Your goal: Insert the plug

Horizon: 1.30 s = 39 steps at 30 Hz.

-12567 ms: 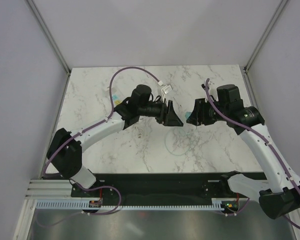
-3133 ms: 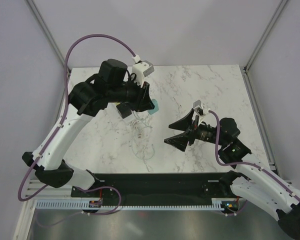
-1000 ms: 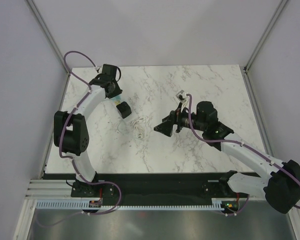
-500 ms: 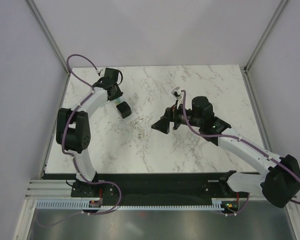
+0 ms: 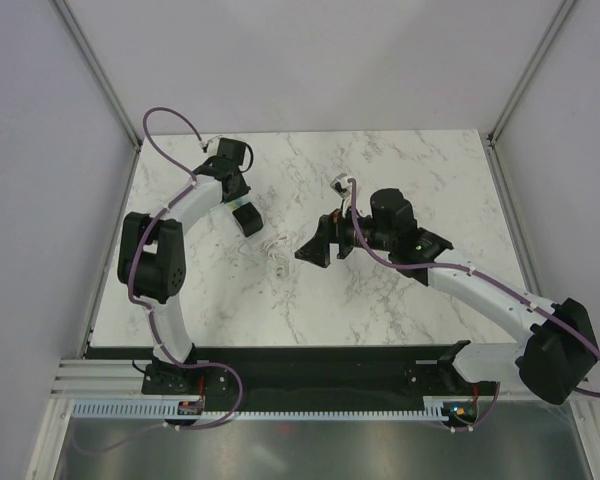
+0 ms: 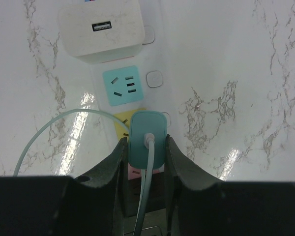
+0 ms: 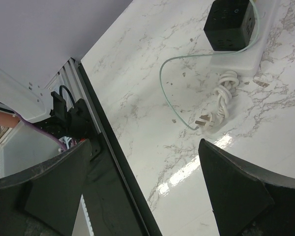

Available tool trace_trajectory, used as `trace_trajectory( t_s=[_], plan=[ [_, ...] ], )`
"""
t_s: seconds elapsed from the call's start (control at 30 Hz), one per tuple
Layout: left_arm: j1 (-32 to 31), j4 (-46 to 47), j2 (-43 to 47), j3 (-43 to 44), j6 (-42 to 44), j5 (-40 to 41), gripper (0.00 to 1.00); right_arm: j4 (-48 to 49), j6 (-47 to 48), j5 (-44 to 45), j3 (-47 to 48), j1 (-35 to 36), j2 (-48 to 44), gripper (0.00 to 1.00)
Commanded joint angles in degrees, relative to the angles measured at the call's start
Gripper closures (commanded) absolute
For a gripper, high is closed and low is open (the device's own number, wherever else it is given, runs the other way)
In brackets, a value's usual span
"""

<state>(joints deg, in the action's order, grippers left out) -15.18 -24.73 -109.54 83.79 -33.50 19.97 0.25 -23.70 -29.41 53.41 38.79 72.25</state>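
The left hand (image 6: 146, 147), raised near mid-frame three seconds ago, has swung down to the upper left with the teal plug (image 6: 147, 135). The right hand (image 5: 315, 250) has crept leftward from right of centre toward mid-frame.

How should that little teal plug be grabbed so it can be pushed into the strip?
Grip the teal plug by its two flat sides, coming from the back where the cord exits. It is a rounded slab, so a finger on each side sits flush, keeps the cord free and leaves the front aimed at the strip. The left tool grips it that way.
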Motion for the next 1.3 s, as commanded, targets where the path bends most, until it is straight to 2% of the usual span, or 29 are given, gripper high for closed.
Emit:
trace_trajectory(
  t_s=[0.0, 0.77, 1.03, 1.27],
  plan=[
    [-0.2, 1.79, -2.35, 1.55, 0.98, 2.71, 0.98, -0.08, 1.38, 1.46, 3.28, 0.68, 0.7, 0.02],
    [-4.07, 3.2, -4.11, -5.65, -2.01, 1.92, 0.98, -7.19, 2.44, 5.06, 8.9, 3.31, 3.51, 0.02],
    [-4.42, 5.92, -3.84, -9.87, -2.9, -1.6, 0.98, -9.3, 2.26, 6.82, 12.42, 5.51, 6.76, 0.02],
    [-4.77, 5.92, -5.95, -7.86, -1.05, -2.65, 0.98, -12.64, 3.22, 8.93, 17.07, 7.44, 8.87, 0.02]
  ],
)
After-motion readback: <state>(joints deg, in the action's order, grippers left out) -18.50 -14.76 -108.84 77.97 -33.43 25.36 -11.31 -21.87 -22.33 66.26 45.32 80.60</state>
